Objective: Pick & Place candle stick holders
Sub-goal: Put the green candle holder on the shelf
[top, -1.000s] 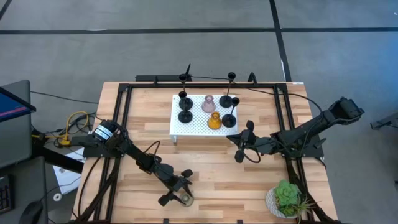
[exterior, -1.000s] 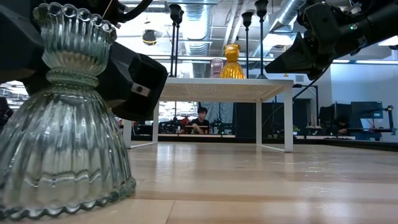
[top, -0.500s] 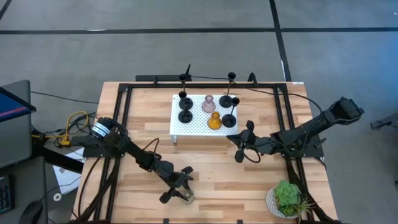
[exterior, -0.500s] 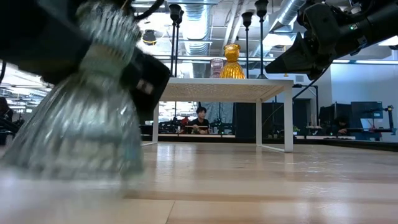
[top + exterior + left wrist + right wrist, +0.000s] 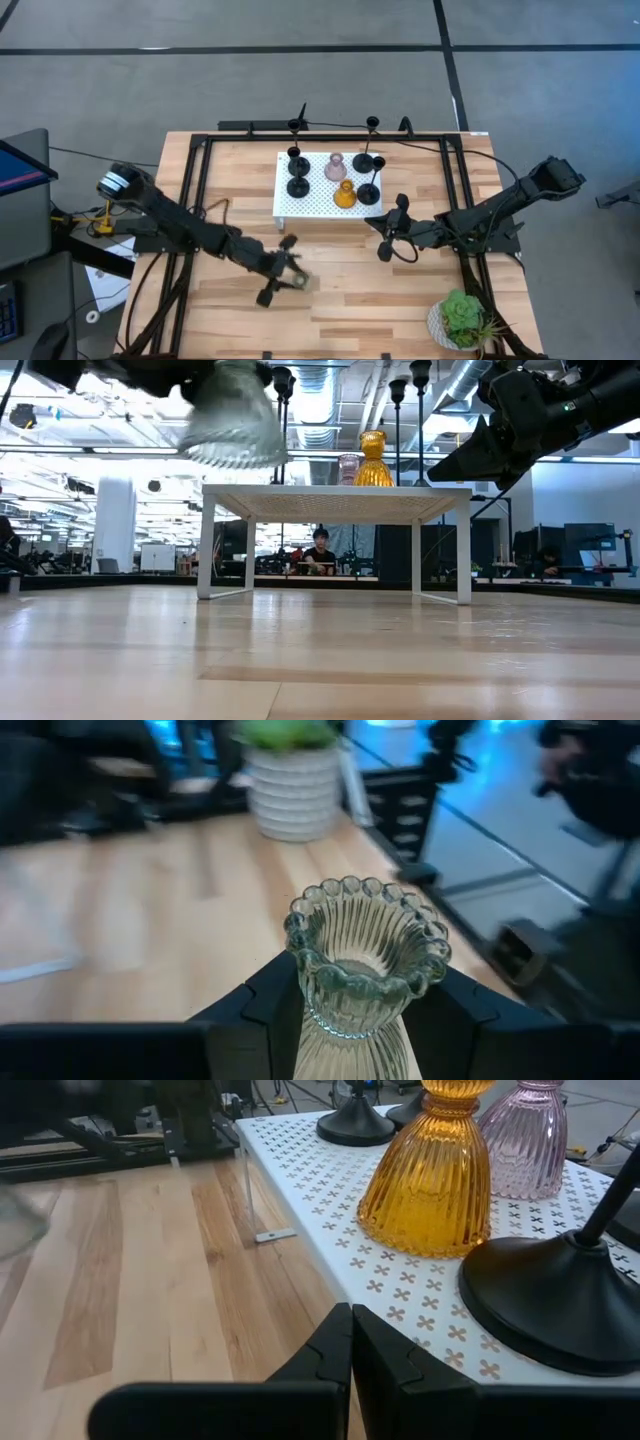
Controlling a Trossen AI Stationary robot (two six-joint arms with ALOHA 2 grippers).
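My left gripper [image 5: 287,272] is shut on the pale green ribbed glass holder [image 5: 365,960] and has it above the table's near middle. The holder also shows high in the low view [image 5: 235,420]. The amber holder [image 5: 345,195], the pink holder [image 5: 336,167] and several black stemmed holders [image 5: 297,186] stand on their bases on the white perforated platform [image 5: 318,208]. My right gripper [image 5: 388,232] is shut and empty, just off the platform's near right corner, level with the amber holder [image 5: 435,1180]. My left gripper pinches the pale green holder at its narrow neck [image 5: 345,1025], just below the scalloped rim, one finger [image 5: 265,1010] on each side. The fingers come from the table's left. The holder is lifted clear of the table, about as high as the platform's top.
A green potted plant [image 5: 462,320] stands at the table's near right corner and shows ahead of my left gripper [image 5: 295,770]. A black frame [image 5: 200,180] runs around the table. Bare wood lies between the platform and the near edge.
My left gripper has risen and gone toward the table's far edge with the pale green holder. The holder stood on its base on the table near the near edge, then tipped, and is now lifted clear.
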